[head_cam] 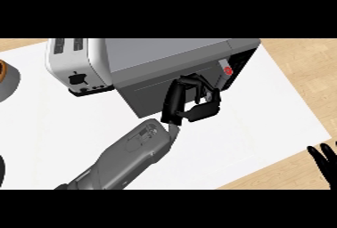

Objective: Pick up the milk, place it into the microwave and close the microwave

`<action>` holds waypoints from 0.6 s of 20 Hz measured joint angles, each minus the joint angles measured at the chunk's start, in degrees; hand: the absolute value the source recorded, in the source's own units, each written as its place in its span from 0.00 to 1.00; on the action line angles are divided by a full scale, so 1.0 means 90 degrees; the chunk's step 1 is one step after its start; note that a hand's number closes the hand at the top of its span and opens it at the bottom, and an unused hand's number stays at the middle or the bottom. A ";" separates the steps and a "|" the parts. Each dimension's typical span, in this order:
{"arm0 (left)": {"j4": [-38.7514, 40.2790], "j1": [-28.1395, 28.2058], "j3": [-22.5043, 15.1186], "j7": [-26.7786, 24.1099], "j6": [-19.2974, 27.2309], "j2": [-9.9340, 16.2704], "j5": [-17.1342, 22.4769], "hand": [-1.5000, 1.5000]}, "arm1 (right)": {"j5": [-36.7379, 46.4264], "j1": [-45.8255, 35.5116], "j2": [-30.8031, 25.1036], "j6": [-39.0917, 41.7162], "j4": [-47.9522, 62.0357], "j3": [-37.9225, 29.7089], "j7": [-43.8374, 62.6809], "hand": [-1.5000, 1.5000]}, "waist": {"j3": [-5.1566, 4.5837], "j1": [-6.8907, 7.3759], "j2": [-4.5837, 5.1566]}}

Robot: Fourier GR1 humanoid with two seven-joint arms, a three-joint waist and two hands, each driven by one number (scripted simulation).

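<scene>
Left forearm (128, 156) rose from the counter's (263, 129) near edge; left hand (191, 100) curled against the microwave (164, 67) door, no milk in view. Right hand (324, 162), cut off, rested open.

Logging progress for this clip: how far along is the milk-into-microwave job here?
Done, apparently: no milk shows on the white counter, so it is likely inside. In hand: the left hand is at the front of the grey box-shaped microwave, fingers curled. Left: whether the door is fully closed is unclear. The right hand rests at the lower right edge.
</scene>
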 measured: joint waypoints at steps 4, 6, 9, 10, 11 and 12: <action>0.0038 0.0004 -0.0009 -0.0176 0.0044 0.0004 0.0091 1.00 | -0.0094 -0.0008 -0.0096 0.0024 -0.0119 -0.0113 0.0017 0.00 | 0.0003 -0.0046 0.0000; 0.0065 -0.0011 -0.0004 -0.0243 0.0060 -0.0008 0.0133 1.00 | -0.0158 0.0002 -0.0135 0.0044 -0.0174 -0.0147 0.0032 0.00 | 0.0006 -0.0068 0.0006; 0.0082 -0.0017 -0.0011 -0.0351 0.0076 -0.0006 0.0188 1.00 | -0.0279 0.0047 -0.0166 0.0080 -0.0228 -0.0150 0.0069 0.00 | 0.0011 -0.0092 0.0016; 0.0088 -0.0022 -0.0016 -0.0384 0.0076 -0.0008 0.0205 1.00 | -0.0342 0.0059 -0.0171 0.0089 -0.0244 -0.0146 0.0085 0.00 | 0.0012 -0.0090 0.0022; 0.0098 -0.0032 -0.0024 -0.0401 0.0084 -0.0012 0.0226 1.00 | -0.0394 0.0059 -0.0183 0.0100 -0.0262 -0.0150 0.0098 0.00 | 0.0014 -0.0086 0.0024; 0.0107 -0.0043 -0.0034 -0.0416 0.0088 -0.0015 0.0252 1.00 | -0.0450 0.0081 -0.0192 0.0113 -0.0276 -0.0143 0.0117 0.00 | 0.0015 -0.0091 0.0026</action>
